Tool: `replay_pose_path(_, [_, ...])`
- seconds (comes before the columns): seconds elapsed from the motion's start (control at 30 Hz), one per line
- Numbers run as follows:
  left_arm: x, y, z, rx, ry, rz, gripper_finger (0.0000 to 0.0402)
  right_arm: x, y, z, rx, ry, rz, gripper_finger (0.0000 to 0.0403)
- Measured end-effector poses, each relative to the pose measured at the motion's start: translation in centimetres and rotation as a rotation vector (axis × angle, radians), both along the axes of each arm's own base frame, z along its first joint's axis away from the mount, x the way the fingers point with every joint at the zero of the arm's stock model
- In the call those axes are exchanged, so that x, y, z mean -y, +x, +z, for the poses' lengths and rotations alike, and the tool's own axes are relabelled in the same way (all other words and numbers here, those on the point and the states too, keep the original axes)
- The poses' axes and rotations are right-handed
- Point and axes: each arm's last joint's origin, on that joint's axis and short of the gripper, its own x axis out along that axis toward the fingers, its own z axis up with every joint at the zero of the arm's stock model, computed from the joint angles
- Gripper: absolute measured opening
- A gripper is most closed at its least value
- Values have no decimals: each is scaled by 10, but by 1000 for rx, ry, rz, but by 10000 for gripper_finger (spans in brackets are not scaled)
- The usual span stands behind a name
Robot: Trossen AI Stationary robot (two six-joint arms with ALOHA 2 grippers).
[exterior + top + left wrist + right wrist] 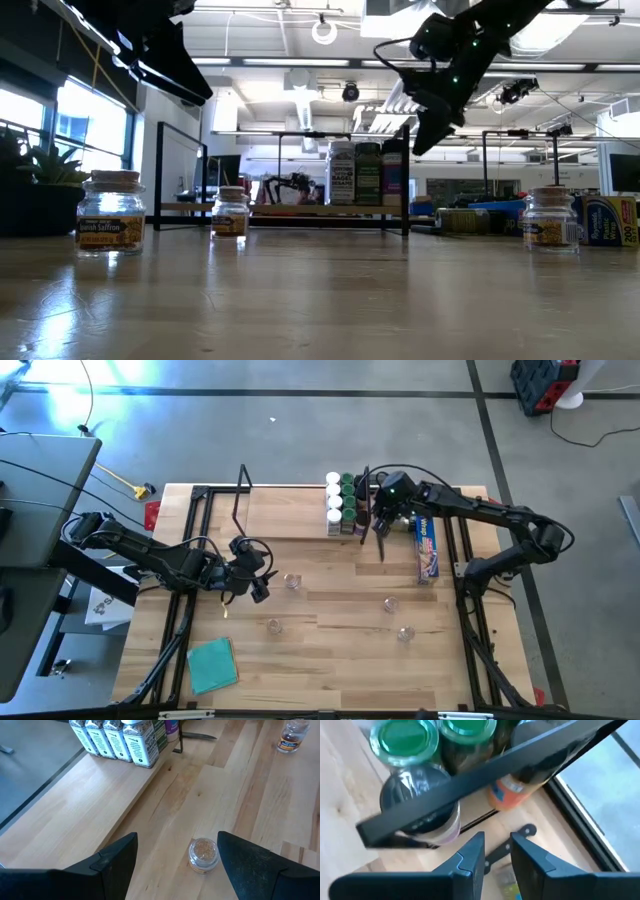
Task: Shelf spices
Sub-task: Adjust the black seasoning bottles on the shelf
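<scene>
The shelf's left stretch lay bare, while jars crowded its right end behind a black wire frame. A blue box blocked the right side. Four loose jars stood well apart on the table.

Place: a robot lab or workshop hall.
Floor: grey concrete floor with dark tape lines.
Ceiling: high, with ceiling lights and pipes.
Work area: wooden table in a black frame.
</scene>
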Motion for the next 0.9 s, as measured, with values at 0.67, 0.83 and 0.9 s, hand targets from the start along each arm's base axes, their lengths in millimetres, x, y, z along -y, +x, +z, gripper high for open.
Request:
replay_pose_path(0.67, [0,1,1,10,0,0,268,11,-43,-34,-335,194,138,99])
replay_pose_path(0.83, [0,2,2,18,6,-8,268,14,-41,-40,-377,171,189,178])
replay_pose_path(0.9, [1,2,2,18,4,-11,268,18,-40,-46,-421,160,185,219])
